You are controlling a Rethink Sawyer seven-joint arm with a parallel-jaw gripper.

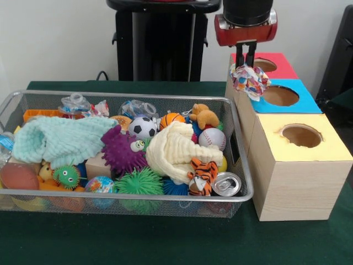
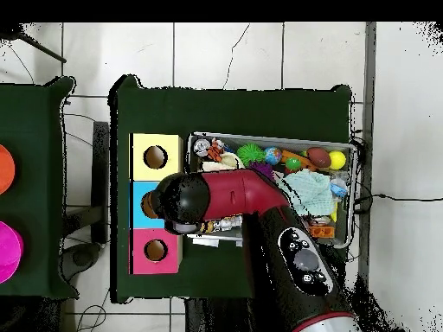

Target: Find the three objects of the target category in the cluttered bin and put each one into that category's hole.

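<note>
— So, where was the gripper [image 1: 246, 65] at that point?

— Out of the basket [image 1: 238, 144] and over the boxes, pinched on a crinkly patterned wrapper [image 1: 250, 80]. The wrapper hung above the blue box [image 1: 302, 101], close to its hole [image 1: 279, 95], with the red box [image 1: 284, 68] just behind.

— How would you have finished that step well?

— I'd have centred the wrapper over the hole and lowered it before letting go. Something that light and floppy could likely catch on the rim.
</note>
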